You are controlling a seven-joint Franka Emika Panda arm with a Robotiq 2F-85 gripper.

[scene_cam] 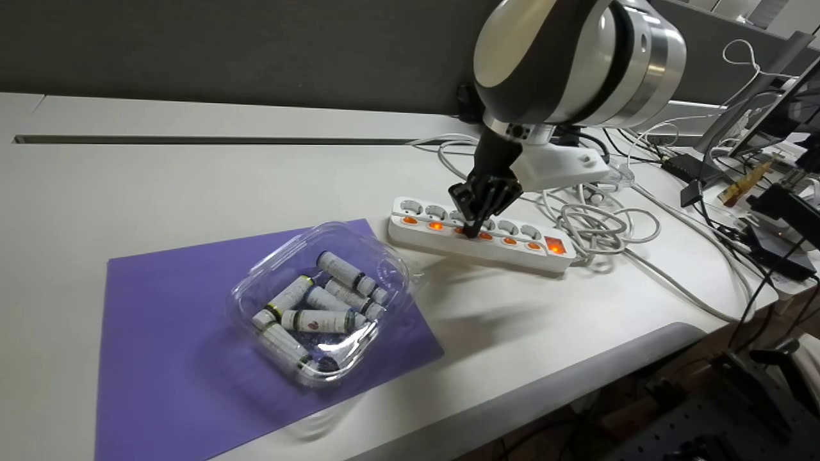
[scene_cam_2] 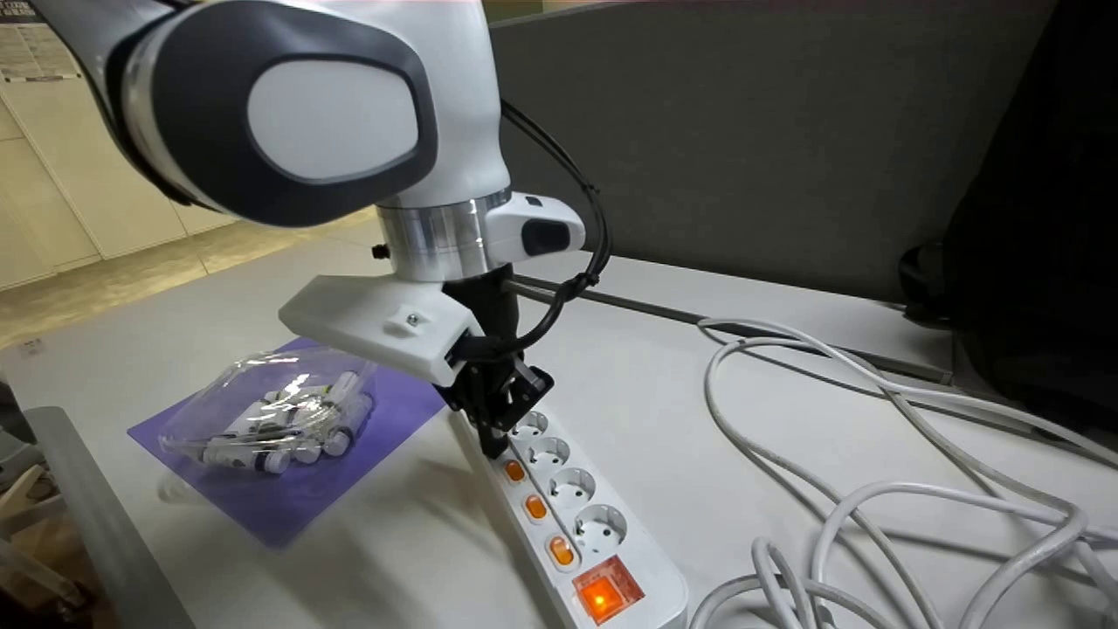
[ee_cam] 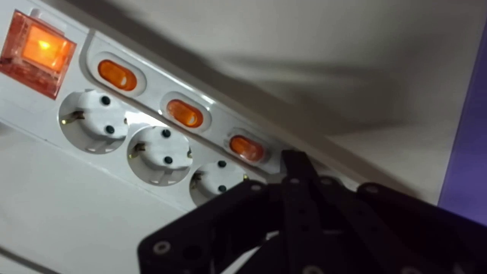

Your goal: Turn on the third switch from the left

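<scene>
The white power strip lies on the table and shows in both exterior views and in the wrist view. The third switch from the left is a small orange rocker, partly hidden behind my fingertips in an exterior view. It is hidden by the gripper in the wrist view. My gripper is shut and empty, pointing down onto the switch row between the third and fourth switches. Its fingertips are at or just above the strip; contact cannot be told. The second switch glows brighter than its neighbours.
The lit red main switch is at the strip's cable end. Coiled white cables lie beside that end. A clear plastic box with several small bottles sits on a purple sheet. A grey partition stands behind.
</scene>
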